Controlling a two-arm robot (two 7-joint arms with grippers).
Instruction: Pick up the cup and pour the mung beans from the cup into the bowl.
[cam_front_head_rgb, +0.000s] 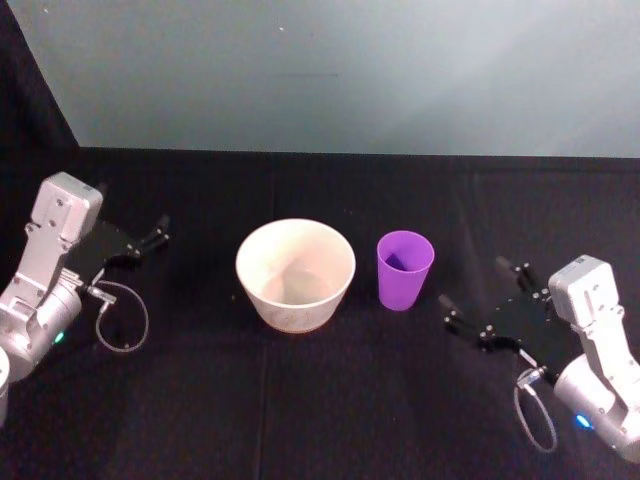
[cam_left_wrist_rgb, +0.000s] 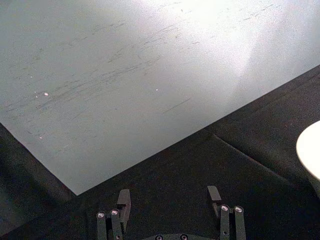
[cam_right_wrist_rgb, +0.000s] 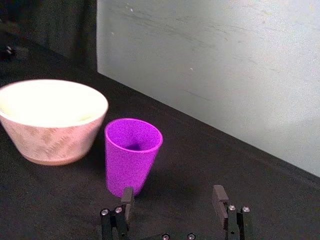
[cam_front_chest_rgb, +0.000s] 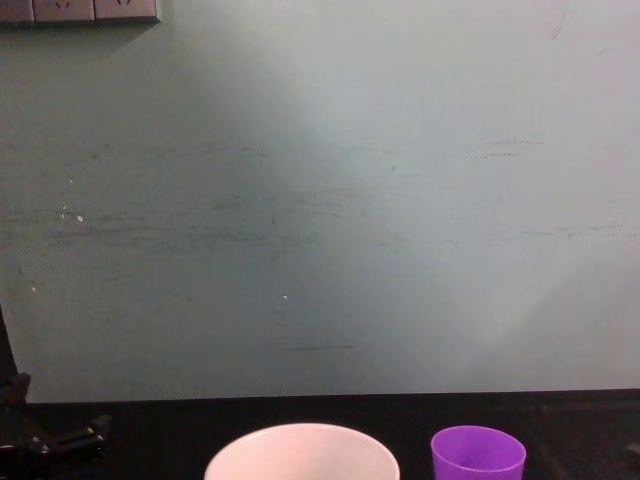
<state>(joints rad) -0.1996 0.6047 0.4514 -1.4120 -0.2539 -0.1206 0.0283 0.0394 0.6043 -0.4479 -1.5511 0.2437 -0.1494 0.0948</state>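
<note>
the purple cup (cam_front_head_rgb: 405, 268) is stood just beside the bowl (cam_front_head_rgb: 295, 275) for a short pour, with the right gripper (cam_front_head_rgb: 478, 285) and the parked left gripper (cam_front_head_rgb: 157, 232) both held spread.

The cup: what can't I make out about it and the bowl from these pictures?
- Cup contents: in the head view the cup shows a dark patch deep inside, too small to tell as beans.
- Chest view: the bottom edge cuts off the cup and the bowl just below their rims, and their walls hide their insides.
- Left wrist view: the right edge cuts off all but a sliver of the bowl.
</note>
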